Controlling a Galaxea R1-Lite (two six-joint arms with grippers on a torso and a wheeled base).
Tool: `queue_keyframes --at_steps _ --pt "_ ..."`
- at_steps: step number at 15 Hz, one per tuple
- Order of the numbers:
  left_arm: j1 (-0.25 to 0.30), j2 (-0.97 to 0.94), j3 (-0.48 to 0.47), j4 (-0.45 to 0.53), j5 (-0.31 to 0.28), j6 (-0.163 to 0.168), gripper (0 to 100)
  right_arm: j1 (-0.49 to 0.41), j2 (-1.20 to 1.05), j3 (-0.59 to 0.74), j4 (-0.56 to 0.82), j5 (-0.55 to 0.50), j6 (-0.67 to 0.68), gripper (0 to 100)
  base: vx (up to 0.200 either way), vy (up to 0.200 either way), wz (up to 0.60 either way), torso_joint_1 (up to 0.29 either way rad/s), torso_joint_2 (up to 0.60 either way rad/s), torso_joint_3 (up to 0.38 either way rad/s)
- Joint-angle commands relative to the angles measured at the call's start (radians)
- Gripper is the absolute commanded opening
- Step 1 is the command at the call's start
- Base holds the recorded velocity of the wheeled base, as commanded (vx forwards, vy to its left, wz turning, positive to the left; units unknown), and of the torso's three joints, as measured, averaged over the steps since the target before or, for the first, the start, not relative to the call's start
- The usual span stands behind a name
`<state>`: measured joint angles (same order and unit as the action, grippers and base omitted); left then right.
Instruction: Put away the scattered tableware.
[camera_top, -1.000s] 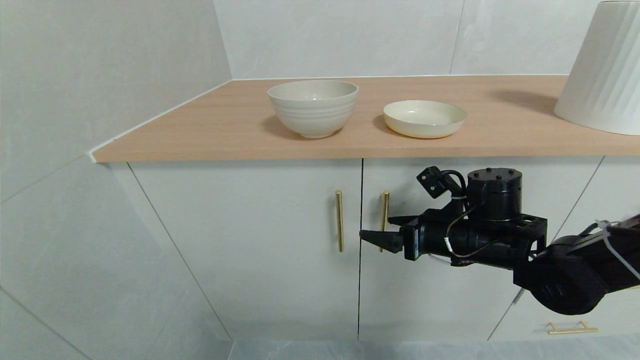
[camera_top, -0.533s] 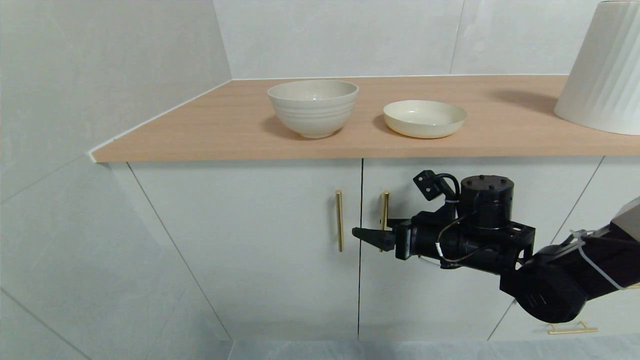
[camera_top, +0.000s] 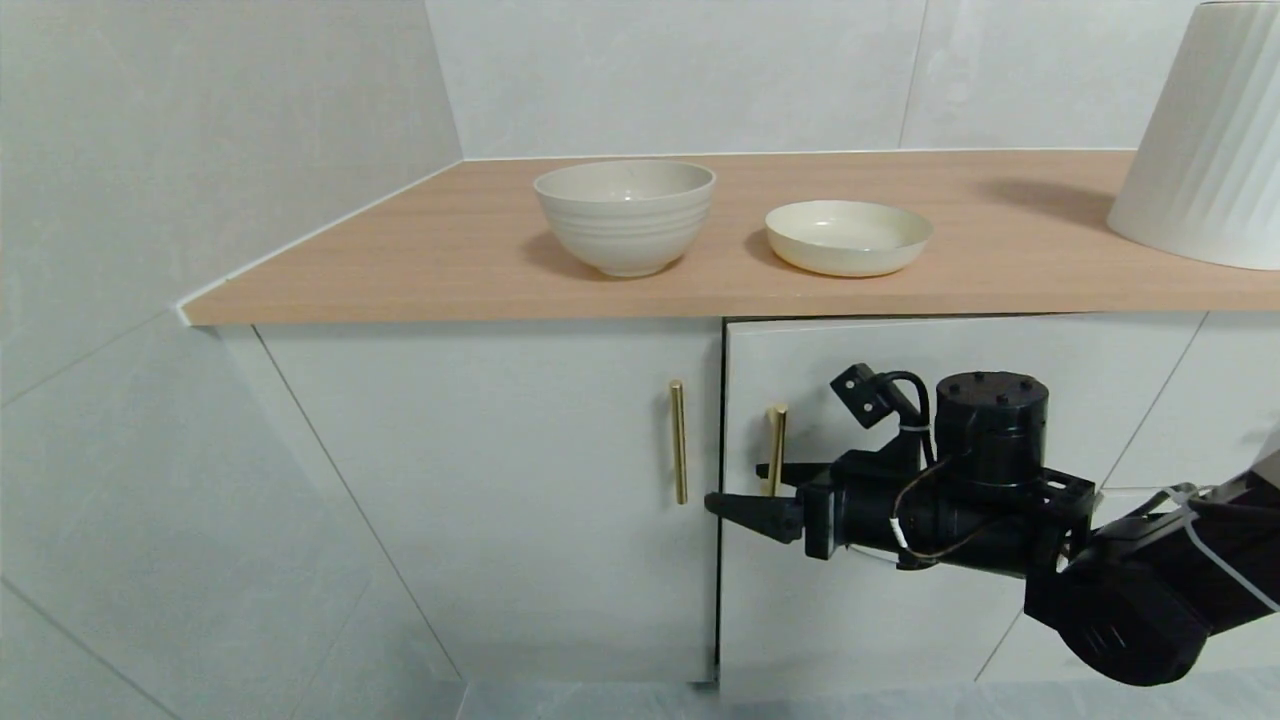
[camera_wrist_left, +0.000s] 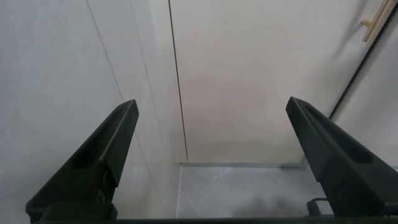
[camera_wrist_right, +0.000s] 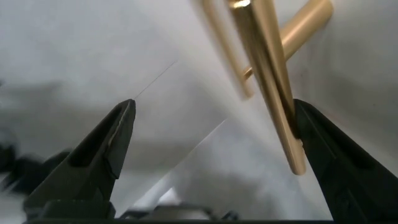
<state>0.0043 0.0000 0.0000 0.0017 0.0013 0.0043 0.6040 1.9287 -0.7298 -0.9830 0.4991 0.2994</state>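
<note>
Two cream pieces: ribbed bowl (camera_top: 625, 215), shallow dish (camera_top: 849, 236).

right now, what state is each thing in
bowl: upright, empty
dish: upright, empty
left door: shut
right door: ajar
right tool: open, handle between its fingers
left tool: open, empty

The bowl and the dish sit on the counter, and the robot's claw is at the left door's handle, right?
Not quite. The head view shows the right gripper at the right door's handle, not the left door's. The bowl and the dish do sit on the counter.
</note>
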Motion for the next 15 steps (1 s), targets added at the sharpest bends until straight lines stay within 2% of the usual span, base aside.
queue_keyframes --at_steps 1,7,10,11,14,15 --pt "0.0 0.0 0.0 0.0 0.0 -0.001 100 0.002 -0.057 0.049 0.001 0.047 0.0 100 0.0 0.0 0.0 0.0 0.0 0.0" --pt "0.0 0.0 0.0 0.0 0.0 0.0 100 0.0 -0.178 0.173 0.001 0.114 0.0 100 0.0 0.0 0.0 0.0 0.0 0.0" --pt "0.0 0.0 0.0 0.001 0.0 0.023 100 0.0 -0.228 0.245 0.001 0.114 -0.002 100 0.0 0.0 0.0 0.0 0.0 0.0" --pt "0.0 0.0 0.0 0.0 0.0 0.008 100 0.0 -0.249 0.265 0.001 0.114 -0.002 100 0.0 0.0 0.0 0.0 0.0 0.0" --pt "0.0 0.0 0.0 -0.005 -0.001 0.04 100 0.003 -0.292 0.306 0.001 0.116 -0.003 100 0.0 0.0 0.0 0.0 0.0 0.0" --pt "0.0 0.0 -0.015 -0.032 -0.006 0.043 100 0.008 -0.304 0.325 0.0 0.127 -0.005 100 0.0 0.0 0.0 0.0 0.0 0.0"
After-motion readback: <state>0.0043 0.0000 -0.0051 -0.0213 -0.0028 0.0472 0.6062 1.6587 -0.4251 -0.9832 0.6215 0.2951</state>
